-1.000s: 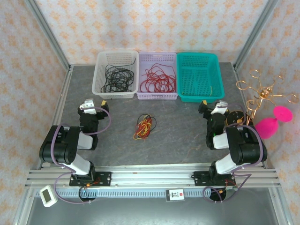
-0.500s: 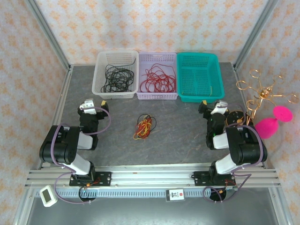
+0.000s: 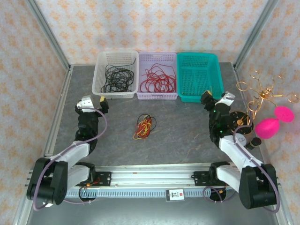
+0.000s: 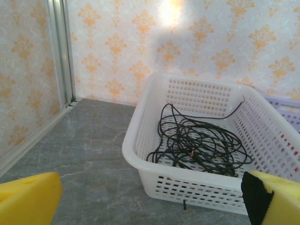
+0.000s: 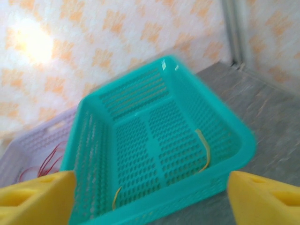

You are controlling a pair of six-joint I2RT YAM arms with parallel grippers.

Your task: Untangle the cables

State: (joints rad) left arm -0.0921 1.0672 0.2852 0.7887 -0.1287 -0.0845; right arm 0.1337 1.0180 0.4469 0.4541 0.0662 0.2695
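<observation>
The cables [image 3: 144, 126] lie as a small knot of red, yellow and black wires on the grey table [image 3: 178, 136], midway between the two arms. My left gripper [image 3: 93, 100] is well to the knot's left, in front of the white basket [image 3: 97, 75]. Its yellow fingers [image 4: 28, 199] stand wide apart, open and empty. My right gripper [image 3: 215, 99] is far right of the knot, at the teal basket's [image 3: 187, 97] near corner. Its yellow fingers [image 5: 265, 199] are also spread, with nothing between them.
The white basket [image 4: 136, 154] holds coiled black wires [image 4: 201, 145]. A lilac basket [image 3: 157, 96] holds red wires. The teal basket [image 5: 234, 159] holds yellow wire pieces [image 5: 205, 150]. A gold wire stand [image 3: 262, 91] and pink objects [image 3: 269, 126] stand right of the right arm.
Both arms have lifted. The right gripper has moved up towards the teal basket; the left has risen too. The knot has not moved.
</observation>
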